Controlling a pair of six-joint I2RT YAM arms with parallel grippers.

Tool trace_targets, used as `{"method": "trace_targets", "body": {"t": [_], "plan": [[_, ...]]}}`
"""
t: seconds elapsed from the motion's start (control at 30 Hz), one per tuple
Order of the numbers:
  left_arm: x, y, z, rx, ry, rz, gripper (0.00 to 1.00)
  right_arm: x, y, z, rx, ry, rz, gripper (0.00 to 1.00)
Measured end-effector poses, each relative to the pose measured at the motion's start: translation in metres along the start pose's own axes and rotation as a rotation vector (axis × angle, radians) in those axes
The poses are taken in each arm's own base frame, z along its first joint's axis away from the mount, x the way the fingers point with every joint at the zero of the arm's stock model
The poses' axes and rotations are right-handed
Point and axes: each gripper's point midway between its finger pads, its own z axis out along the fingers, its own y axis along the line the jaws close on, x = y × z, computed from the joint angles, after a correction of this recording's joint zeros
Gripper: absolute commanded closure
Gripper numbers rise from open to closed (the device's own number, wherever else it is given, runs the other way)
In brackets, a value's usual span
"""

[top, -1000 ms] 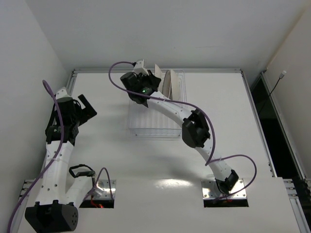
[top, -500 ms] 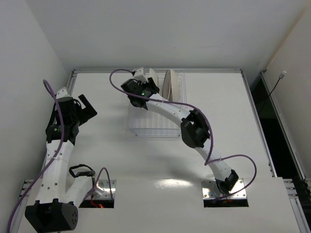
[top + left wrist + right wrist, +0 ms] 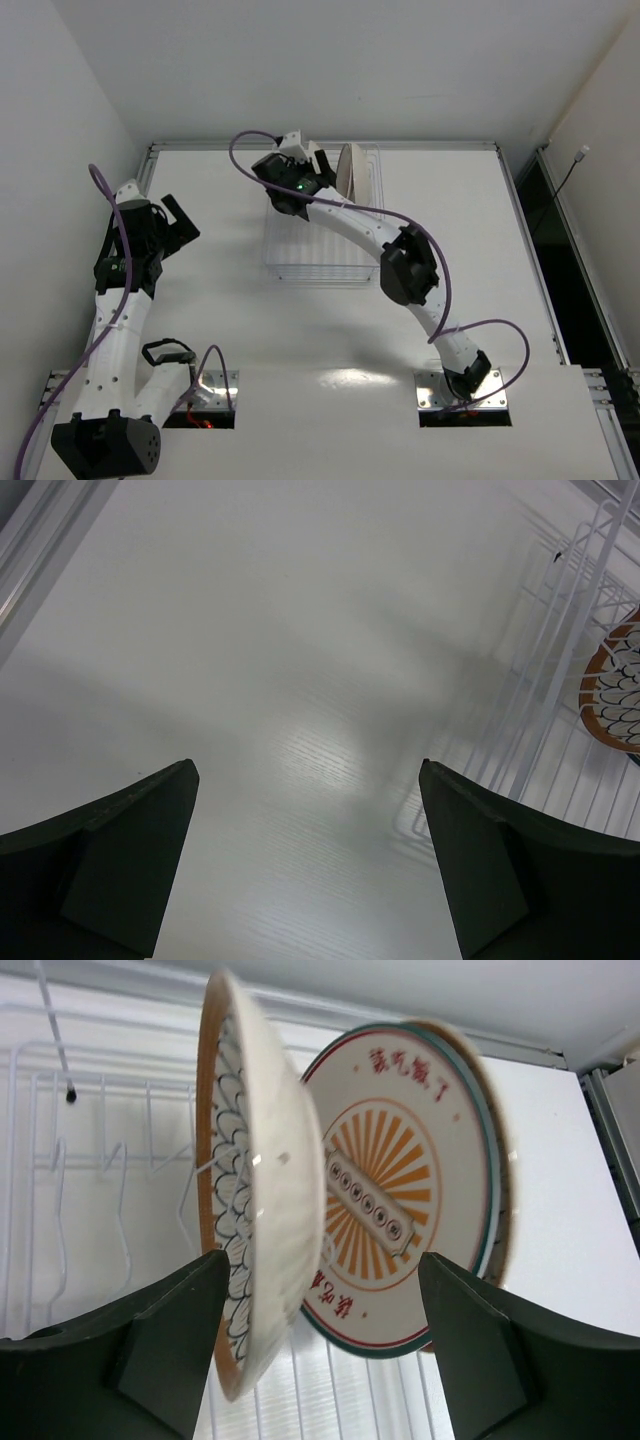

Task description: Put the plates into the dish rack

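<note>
The white wire dish rack (image 3: pixel 312 255) sits at the table's far middle, and plates stand on edge at its far end (image 3: pixel 352 172). In the right wrist view a brown petal-pattern plate (image 3: pixel 262 1250) stands upright in the rack (image 3: pixel 60 1160). Behind it are the orange sunburst plate (image 3: pixel 405 1195) and the brown rim of another plate (image 3: pixel 506 1210). My right gripper (image 3: pixel 325 1350) is open, its fingers either side of the petal plate's lower edge and gripping nothing. My left gripper (image 3: pixel 308 860) hangs open over bare table, left of the rack (image 3: pixel 560 680), where a petal plate (image 3: pixel 615 695) shows.
The right arm (image 3: pixel 400 265) arches over the near right part of the rack. A metal rail (image 3: pixel 320 145) runs along the table's far edge, with walls close on both sides. The left arm (image 3: pixel 125 260) stands near the left edge.
My right gripper has gone from shut to open, releasing the petal plate, which now stands in the rack. Its wrist shifted slightly. The left arm has not moved.
</note>
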Motion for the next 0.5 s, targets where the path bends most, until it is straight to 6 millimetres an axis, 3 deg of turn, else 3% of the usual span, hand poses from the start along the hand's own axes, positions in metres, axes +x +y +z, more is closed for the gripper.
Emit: {"method": "trace_targets", "body": {"t": [0.17, 0.27, 0.4, 0.5], "plan": [[0.003, 0.001, 0.001, -0.003, 0.006, 0.001, 0.08, -0.024, -0.023, 0.004, 0.007, -0.014, 0.062, 0.15], [0.003, 0.001, 0.001, -0.004, 0.007, 0.001, 0.08, -0.032, -0.031, 0.001, -0.032, -0.013, 0.083, 0.03], [0.003, 0.001, 0.001, -0.004, 0.008, 0.001, 0.08, -0.031, -0.037, -0.017, -0.153, 0.001, 0.073, 0.01], [0.003, 0.001, 0.001, -0.004, 0.008, 0.001, 0.08, -0.044, -0.05, -0.04, -0.25, -0.007, 0.087, 0.01]]}}
